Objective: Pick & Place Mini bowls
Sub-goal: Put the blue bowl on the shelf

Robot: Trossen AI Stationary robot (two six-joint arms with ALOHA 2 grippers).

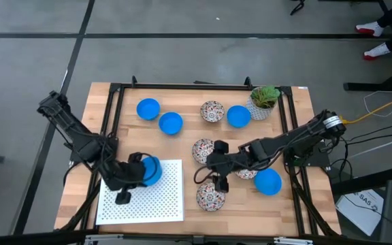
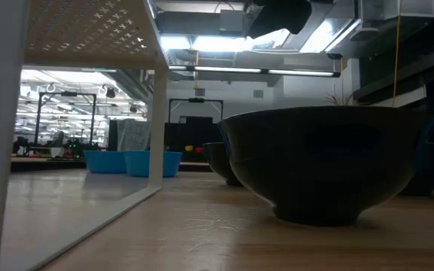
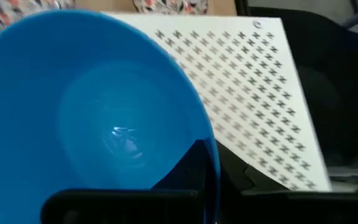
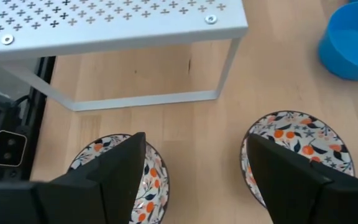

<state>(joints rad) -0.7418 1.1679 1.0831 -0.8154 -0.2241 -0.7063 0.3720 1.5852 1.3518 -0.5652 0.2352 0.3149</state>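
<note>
The left gripper (image 1: 143, 171) is clamped on a blue bowl (image 1: 151, 170) above the white perforated shelf (image 1: 158, 201). The right gripper (image 1: 213, 175), fingers spread wide and empty, hovers among floral bowls (image 1: 211, 196). A label at the far right is probably unreadable.

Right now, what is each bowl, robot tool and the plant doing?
Left tool: shut on a blue bowl, above the white shelf.
Right tool: open, above patterned bowls.
Other blue bowls: upright on table.
Plant pot: upright.
</note>
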